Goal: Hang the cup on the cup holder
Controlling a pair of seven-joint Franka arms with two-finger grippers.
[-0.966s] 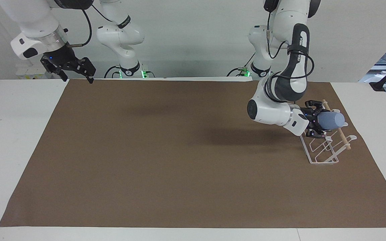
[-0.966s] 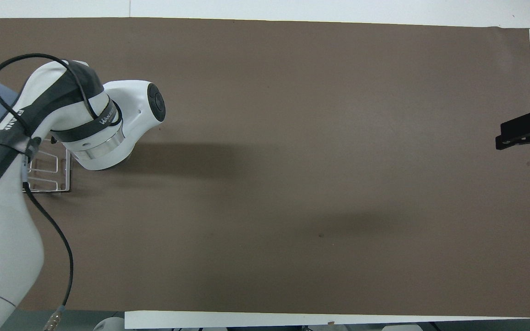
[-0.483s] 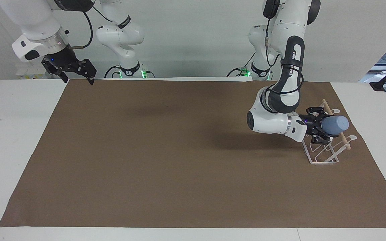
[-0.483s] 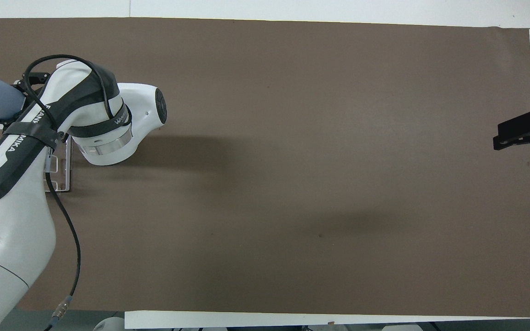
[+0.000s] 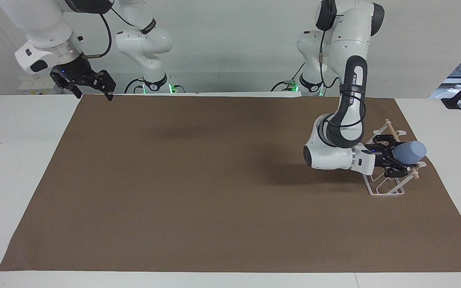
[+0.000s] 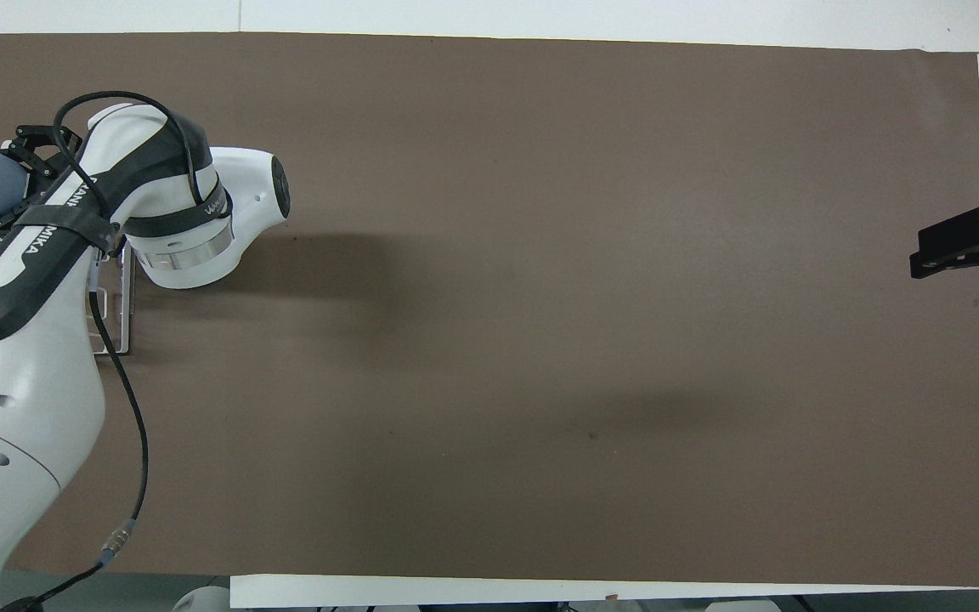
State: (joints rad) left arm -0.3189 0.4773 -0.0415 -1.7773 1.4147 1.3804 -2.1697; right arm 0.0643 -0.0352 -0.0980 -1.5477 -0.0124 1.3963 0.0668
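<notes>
The small light-blue plastic cup (image 5: 410,152), probably light and stiff, is clamped near its rim by the left gripper (image 5: 395,159) over the white wire cup holder (image 5: 386,188).

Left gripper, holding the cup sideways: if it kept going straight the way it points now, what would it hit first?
Probably nothing: the left gripper points with the cup across the cup holder toward the table's end. Depth is unclear.
</notes>
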